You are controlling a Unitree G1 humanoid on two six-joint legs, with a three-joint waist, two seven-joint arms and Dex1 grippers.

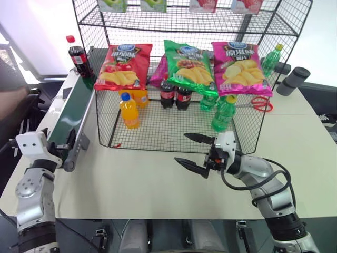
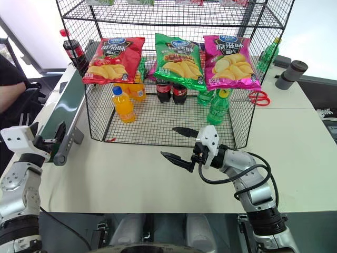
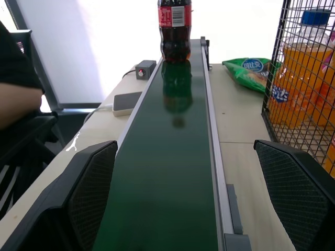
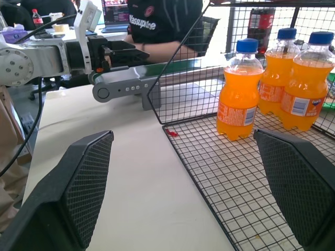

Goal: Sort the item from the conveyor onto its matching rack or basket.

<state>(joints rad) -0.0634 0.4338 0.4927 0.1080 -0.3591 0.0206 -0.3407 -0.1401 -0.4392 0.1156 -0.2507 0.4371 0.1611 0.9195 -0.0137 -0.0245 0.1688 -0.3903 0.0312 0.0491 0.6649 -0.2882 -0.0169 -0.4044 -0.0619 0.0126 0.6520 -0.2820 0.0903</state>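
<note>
The item, a small cola bottle (image 1: 78, 58) with a red cap and red label, stands upright at the far end of the conveyor (image 1: 71, 118), a dark green belt (image 3: 162, 172) with silver rails. My left gripper (image 3: 191, 198) is open at the belt's near end, one finger on either side of it, far from the bottle (image 3: 174, 31). My right gripper (image 1: 181, 148) is open and empty over the table, just in front of the black wire rack (image 1: 147, 134), with its tips pointing at the low tray's front left corner.
In the rack's tray stand orange soda bottles (image 1: 129, 112), two cola bottles (image 1: 175, 96) and green bottles (image 1: 224, 113), with three chip bags (image 1: 185, 66) hanging above. Red scissors (image 1: 258, 104) and a grey cup (image 1: 293, 80) lie right. A person's arm (image 3: 18, 102) is left of the conveyor.
</note>
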